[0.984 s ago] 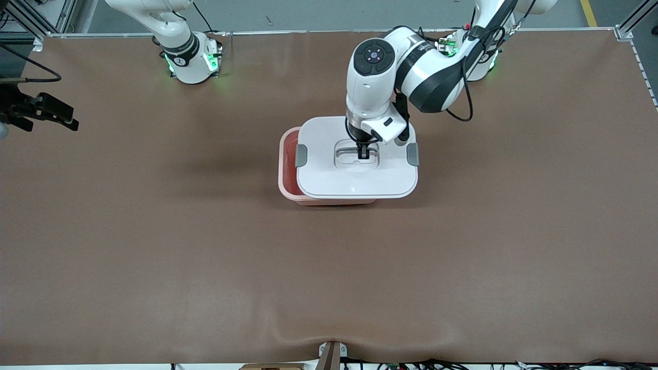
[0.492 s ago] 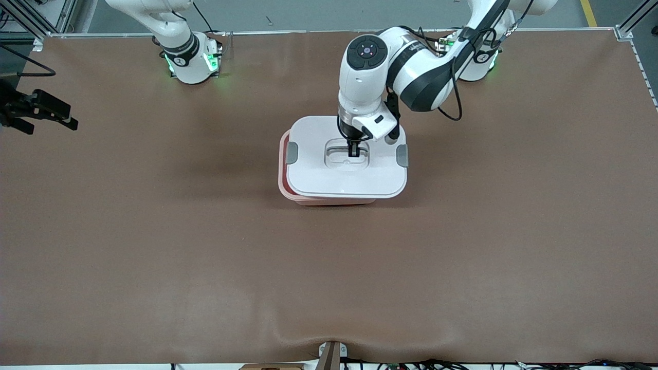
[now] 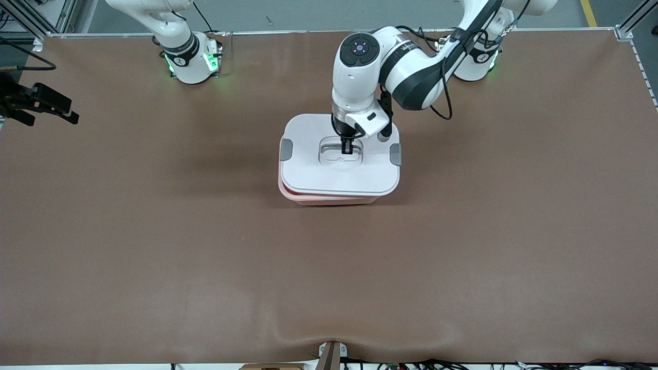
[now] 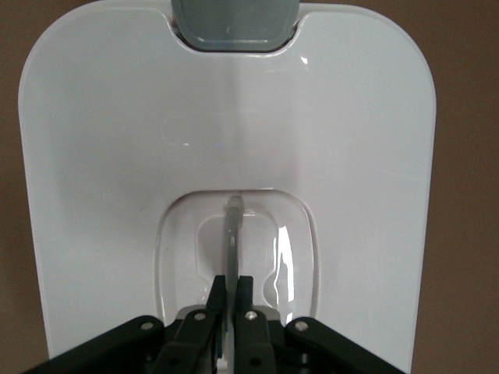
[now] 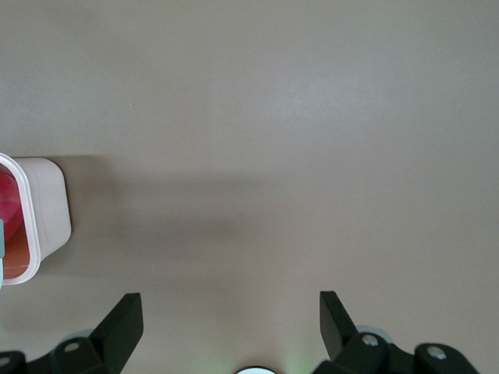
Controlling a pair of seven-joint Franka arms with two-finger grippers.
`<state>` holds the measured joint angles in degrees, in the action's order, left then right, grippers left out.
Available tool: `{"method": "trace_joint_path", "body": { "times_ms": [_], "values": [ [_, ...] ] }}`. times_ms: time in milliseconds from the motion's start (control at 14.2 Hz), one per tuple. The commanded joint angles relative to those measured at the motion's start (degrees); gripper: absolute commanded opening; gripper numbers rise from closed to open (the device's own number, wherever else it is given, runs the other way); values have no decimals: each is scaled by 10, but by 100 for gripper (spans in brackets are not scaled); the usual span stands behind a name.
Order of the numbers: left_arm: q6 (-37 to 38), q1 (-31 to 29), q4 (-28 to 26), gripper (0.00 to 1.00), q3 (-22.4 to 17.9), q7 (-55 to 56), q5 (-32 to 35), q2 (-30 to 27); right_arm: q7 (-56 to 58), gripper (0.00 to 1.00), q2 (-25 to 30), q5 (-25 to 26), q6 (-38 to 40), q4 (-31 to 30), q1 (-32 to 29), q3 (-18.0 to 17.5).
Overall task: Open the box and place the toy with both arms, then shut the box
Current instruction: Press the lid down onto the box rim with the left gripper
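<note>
My left gripper (image 3: 347, 149) is down in the recessed handle of the lid (image 3: 308, 169), its fingers (image 4: 243, 308) pinched tight on the thin upright handle bar (image 4: 232, 234) that runs across the recess. In my left wrist view the bar stands straight up between the two pads, and the white lid spreads out around them with one grey clip (image 4: 234, 23) at its edge. I hold the lid over the box (image 3: 329, 199), which sits at the middle of the table (image 3: 154, 257). The lid is not square on it: a strip of the pink tub shows under the lid's edge nearest the front camera and at the corner toward my right arm's end. The second grey clip (image 3: 286, 149) is on the lid's side toward that end.

My right gripper (image 3: 41, 105) waits over the edge of the table at my right arm's end, well apart from the box, its fingers (image 5: 117, 327) spread wide with nothing between them. In my right wrist view one corner of the tub (image 5: 39, 226) shows, with pink inside it; I cannot tell whether that is the toy
</note>
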<state>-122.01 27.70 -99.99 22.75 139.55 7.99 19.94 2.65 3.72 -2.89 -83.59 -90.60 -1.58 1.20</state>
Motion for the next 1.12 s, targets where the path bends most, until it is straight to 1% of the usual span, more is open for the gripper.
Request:
{"method": "trace_joint_path", "body": {
  "times_ms": [0, 141, 422, 703, 1054],
  "values": [
    [-25, 5, -11, 0, -1, 31, 30, 6, -11, 100, 9, 14, 12, -5, -8, -10],
    [-30, 11, -11, 0, -1, 53, 50, 15, 2, 100, 8, 15, 12, -5, -10, -9],
    [-31, 17, -5, 0, -1, 75, 64, 30, 3, 100, 6, 15, 7, -6, -13, -7],
    [-31, 21, -3, 0, -1, 77, 66, 30, 2, 100, 4, 15, -3, -6, -13, -7],
    [-32, 21, 19, 0, -1, 86, 65, 42, -4, 100, -3, 16, -17, -6, -15, -7]
  ]
}}
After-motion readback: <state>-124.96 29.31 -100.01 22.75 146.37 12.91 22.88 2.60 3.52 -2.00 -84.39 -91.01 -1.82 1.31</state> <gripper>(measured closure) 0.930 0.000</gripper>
